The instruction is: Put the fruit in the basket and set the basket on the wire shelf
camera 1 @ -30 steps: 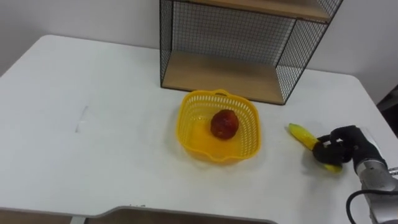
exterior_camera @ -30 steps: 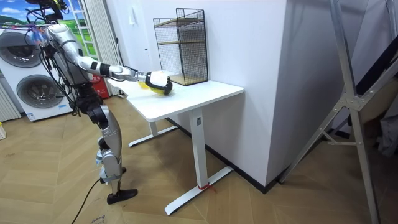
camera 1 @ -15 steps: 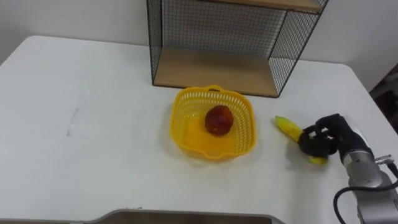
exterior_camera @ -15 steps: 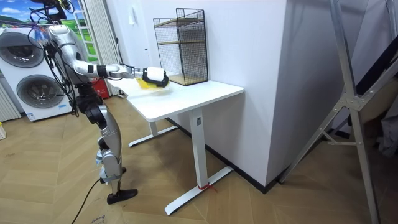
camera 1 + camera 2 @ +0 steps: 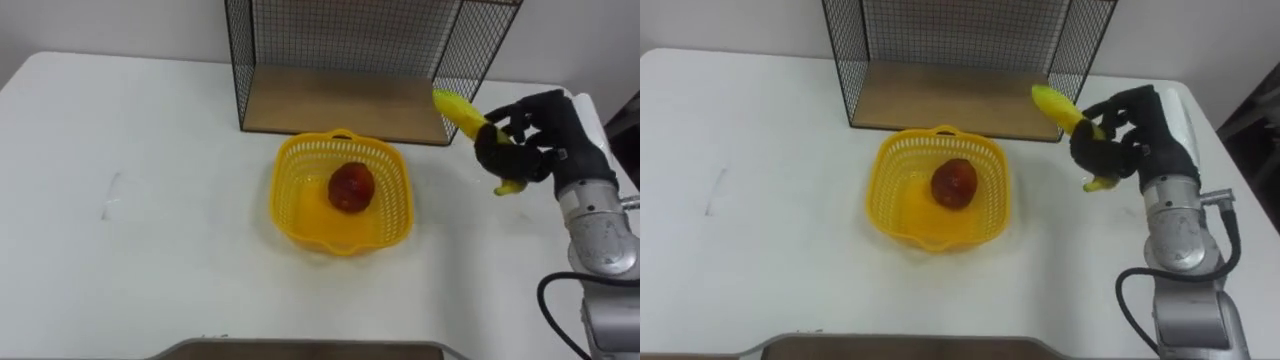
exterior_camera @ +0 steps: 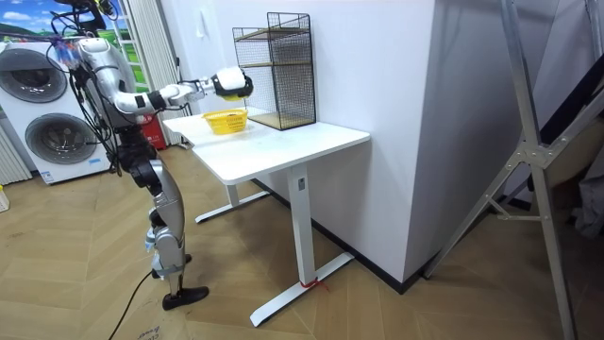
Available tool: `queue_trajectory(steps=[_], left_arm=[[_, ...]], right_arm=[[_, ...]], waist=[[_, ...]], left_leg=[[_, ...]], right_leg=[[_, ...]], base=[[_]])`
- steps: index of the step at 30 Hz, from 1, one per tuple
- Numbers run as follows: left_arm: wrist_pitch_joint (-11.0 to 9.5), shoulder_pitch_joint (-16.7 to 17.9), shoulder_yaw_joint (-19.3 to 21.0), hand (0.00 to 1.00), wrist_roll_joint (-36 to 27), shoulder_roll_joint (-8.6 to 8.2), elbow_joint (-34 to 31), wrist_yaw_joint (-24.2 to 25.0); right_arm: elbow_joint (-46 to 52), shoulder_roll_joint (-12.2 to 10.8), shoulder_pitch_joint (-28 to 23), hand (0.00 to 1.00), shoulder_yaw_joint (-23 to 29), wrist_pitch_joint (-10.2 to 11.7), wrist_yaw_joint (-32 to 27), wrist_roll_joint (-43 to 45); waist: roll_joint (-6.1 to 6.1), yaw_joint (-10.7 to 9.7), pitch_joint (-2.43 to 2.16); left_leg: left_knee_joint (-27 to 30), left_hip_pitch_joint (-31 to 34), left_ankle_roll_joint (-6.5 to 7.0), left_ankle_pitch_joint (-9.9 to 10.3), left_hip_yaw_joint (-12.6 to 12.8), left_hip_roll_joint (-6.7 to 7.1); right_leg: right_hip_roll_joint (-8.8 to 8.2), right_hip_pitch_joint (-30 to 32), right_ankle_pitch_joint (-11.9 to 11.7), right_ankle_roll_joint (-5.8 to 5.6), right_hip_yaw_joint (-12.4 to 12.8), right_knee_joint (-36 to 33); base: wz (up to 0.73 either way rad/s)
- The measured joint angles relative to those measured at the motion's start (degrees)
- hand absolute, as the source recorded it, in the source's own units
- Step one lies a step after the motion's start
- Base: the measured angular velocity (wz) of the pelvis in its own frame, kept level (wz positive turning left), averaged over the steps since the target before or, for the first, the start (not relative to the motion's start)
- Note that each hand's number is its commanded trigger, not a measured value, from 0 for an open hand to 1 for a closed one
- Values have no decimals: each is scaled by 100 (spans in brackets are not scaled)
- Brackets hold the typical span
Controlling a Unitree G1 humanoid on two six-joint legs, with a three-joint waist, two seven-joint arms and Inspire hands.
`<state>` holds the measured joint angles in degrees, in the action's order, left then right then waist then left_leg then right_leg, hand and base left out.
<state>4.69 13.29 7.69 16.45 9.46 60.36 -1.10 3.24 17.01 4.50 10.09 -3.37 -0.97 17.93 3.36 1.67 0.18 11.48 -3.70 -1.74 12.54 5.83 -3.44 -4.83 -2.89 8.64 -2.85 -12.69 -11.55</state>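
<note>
A yellow plastic basket (image 5: pixel 341 192) (image 5: pixel 937 188) (image 6: pixel 225 121) sits on the white table in front of the wire shelf (image 5: pixel 345 62) (image 5: pixel 952 58) (image 6: pixel 276 70). A red fruit (image 5: pixel 351 187) (image 5: pixel 953 183) lies inside it. My right hand (image 5: pixel 535 141) (image 5: pixel 1135 135) (image 6: pixel 229 82) is shut on a yellow banana (image 5: pixel 459 111) (image 5: pixel 1061 110), held up in the air to the right of the basket, near the shelf's front right corner. One end of the banana sticks out up and left, the other shows below my fingers.
The shelf has a wooden bottom board (image 5: pixel 343 105) and black mesh walls. The white table (image 5: pixel 150 200) stretches wide to the left of the basket. In the room view I stand at the table's long side, with washing machines (image 6: pixel 38 104) behind me.
My right hand has lifted the banana off the table and carried it up towards the shelf's front right corner. The basket and red fruit stayed put; the camera shifted a little.
</note>
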Motion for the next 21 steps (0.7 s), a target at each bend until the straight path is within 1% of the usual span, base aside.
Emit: queue_trajectory(steps=[2,5,9,12,16,21], left_arm=[[0,0,1,0,1,3,0,1],[1,-1,-6,0,2,-2,-5,9],[10,-35,-27,0,3,3,0,6],[21,-84,-152,0,3,12,28,3],[24,-168,-239,0,0,24,32,-10],[28,-219,-247,0,2,23,27,-9]], right_arm=[[75,0,65,100,3,41,-64,31],[219,0,116,100,4,37,-100,59],[746,0,115,100,-60,21,-99,356],[902,1,115,100,-367,20,-66,371],[902,0,114,100,-780,3,240,391],[879,-2,114,100,-1013,-46,501,494]], waist=[[-3,-3,-2],[-7,-7,-5],[-20,-4,-11],[-7,26,-14],[7,42,-21],[7,49,-18]], left_leg=[[-1,0,0,0,0,0],[-13,4,0,0,-2,0],[-16,32,0,0,-36,0],[-18,32,0,0,-35,1],[-17,44,0,0,-47,1],[-18,62,0,0,-58,1]], right_leg=[[0,0,0,0,-1,-1],[-2,-1,0,0,-6,-2],[-3,-2,0,0,-39,-5],[-1,1,0,0,-27,-5],[0,1,0,0,-46,-2],[-3,5,0,0,-74,-1]], base=[[0],[0],[3],[0],[2],[1]])
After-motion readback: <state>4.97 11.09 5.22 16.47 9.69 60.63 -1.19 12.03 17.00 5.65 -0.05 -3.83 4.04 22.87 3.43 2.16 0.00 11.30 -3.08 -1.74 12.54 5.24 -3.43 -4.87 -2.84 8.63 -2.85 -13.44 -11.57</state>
